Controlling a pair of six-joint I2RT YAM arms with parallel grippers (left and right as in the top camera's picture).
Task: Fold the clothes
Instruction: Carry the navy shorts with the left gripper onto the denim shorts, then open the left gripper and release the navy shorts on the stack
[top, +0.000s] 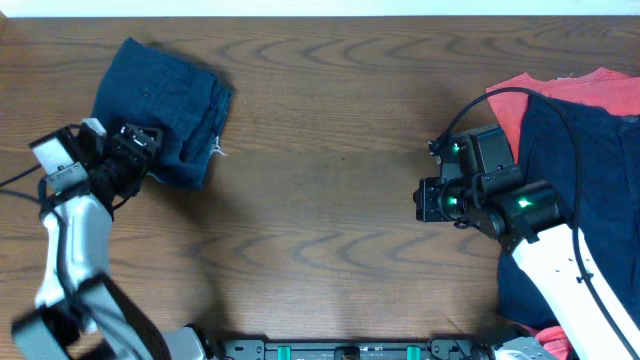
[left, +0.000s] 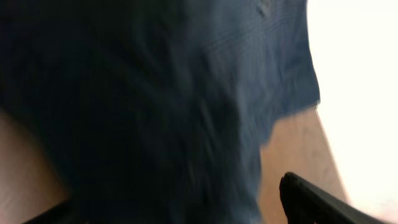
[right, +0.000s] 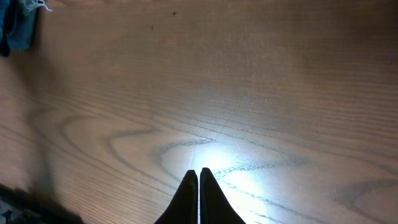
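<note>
Clothes: one folded navy-blue garment (top: 165, 95) lies at the far left of the wooden worktop (top: 330, 120) as a compact, roughly square bundle, seams and a few creases showing on its top face. A small pale thread or tag (top: 218, 150) sticks out at its right edge, too small to read. The left tool (top: 140, 140) sits at the near left corner of this bundle, over its edge. In the left wrist view, blurred navy cloth fills most of the frame and one dark finger (left: 311, 199) shows at the lower right; the other is barely visible at the lower left corner, so the jaws stand wide apart, with nothing pinched. A second navy garment (top: 575, 170), unfolded, lies heaped at the right edge of the worktop, overlapping a coral-red shirt (top: 520, 100) behind it. The right arm reaches across this heap. The right tool (top: 425, 200) hangs over bare wood just left of the heap, well apart from the folded bundle; in the right wrist view its fingertips (right: 189, 193) are pressed together, closed on nothing.
</note>
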